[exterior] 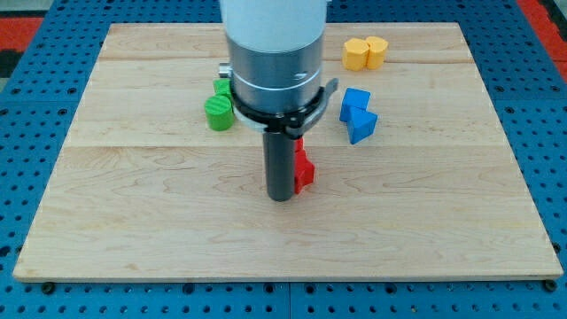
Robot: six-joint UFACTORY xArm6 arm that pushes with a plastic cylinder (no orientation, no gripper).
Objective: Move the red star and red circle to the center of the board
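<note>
Eight small coloured blocks sit on one pale wooden tabletop (133,221), in four colour pairs. Two are yellow: a yellow hexagon-like block (356,54) touching a yellow heart-shaped block (376,50) near the view's top. Two are blue: one blue angular block (353,103) and a second blue angular block (362,126) just below it. Two are green: a green round block (218,113) and a green block (221,87), partly hidden, shape unclear. Red shows as two pieces at centre: a red block (304,169) and a red sliver (299,144), both half hidden by one dark rod.
</note>
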